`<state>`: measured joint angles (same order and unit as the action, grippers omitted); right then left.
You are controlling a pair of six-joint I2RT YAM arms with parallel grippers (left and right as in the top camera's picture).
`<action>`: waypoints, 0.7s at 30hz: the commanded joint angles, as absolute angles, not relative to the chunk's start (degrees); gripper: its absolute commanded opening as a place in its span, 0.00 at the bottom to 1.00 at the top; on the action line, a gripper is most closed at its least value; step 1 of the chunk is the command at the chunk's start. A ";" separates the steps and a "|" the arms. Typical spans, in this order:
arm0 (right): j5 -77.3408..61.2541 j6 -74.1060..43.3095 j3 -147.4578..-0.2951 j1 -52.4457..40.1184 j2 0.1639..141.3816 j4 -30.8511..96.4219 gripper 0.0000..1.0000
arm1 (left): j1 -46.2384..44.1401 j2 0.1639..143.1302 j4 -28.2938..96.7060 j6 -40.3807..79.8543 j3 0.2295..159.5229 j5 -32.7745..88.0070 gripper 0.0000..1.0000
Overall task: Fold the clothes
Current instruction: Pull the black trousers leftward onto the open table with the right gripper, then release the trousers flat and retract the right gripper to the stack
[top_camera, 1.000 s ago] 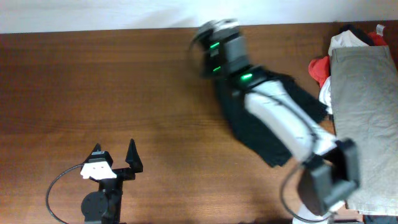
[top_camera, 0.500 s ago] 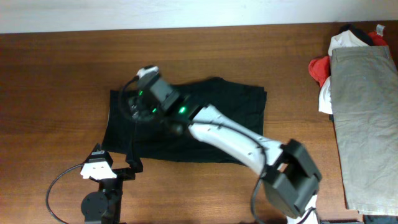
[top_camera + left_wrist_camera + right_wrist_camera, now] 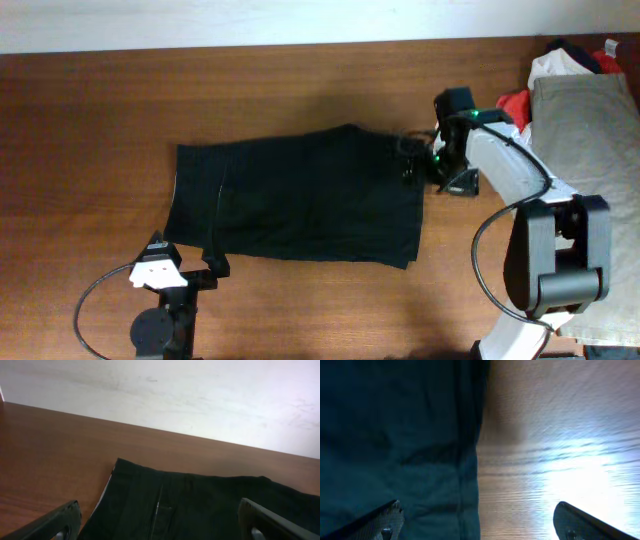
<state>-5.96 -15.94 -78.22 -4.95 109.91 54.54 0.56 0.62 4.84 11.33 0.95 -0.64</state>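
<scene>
A black garment is spread flat near the centre of the wooden table, with its long side running from 9 to 3 o'clock in the overhead view. The right gripper is seen at the garment's 2 o'clock corner, just over its right edge. In the right wrist view the right gripper is spread wide with nothing held. The dark cloth fills the side towards 9 o'clock, and bare wood is seen towards 3 o'clock. Whether the fingers touch the fabric cannot be told.

The left gripper is found at the garment's 7 o'clock corner, just beside the hem. In the left wrist view the left gripper is likewise parted and empty, and the garment is seen at 6 o'clock.

A pile of clothes, topped by a grey cloth, is stacked at the table's 3 o'clock edge, apart from the garment.
</scene>
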 commanded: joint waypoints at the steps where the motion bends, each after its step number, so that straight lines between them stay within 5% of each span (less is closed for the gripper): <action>1: -13.34 -14.76 -71.83 -4.84 109.45 48.66 0.97 | 0.89 0.38 4.73 10.39 0.51 -0.23 0.99; 4: -16.34 -14.92 -67.57 -4.95 109.45 43.88 0.86 | 0.89 0.38 4.73 10.39 0.51 -0.23 0.99; 5: -16.88 -15.27 -66.30 -4.99 109.45 42.85 0.73 | 0.89 0.38 4.73 10.39 0.51 -0.23 0.99; 9: -18.76 -16.47 -64.16 -7.90 109.47 38.96 0.68 | 0.89 0.38 4.71 10.39 0.51 -0.21 0.99; 13: -15.64 -20.27 -64.25 -8.12 109.45 36.38 0.04 | 0.89 0.38 4.73 10.39 0.51 -0.23 0.99; 21: -4.67 -16.95 -78.13 -1.96 109.45 41.19 0.04 | 0.89 0.38 4.73 10.39 0.51 -0.21 0.99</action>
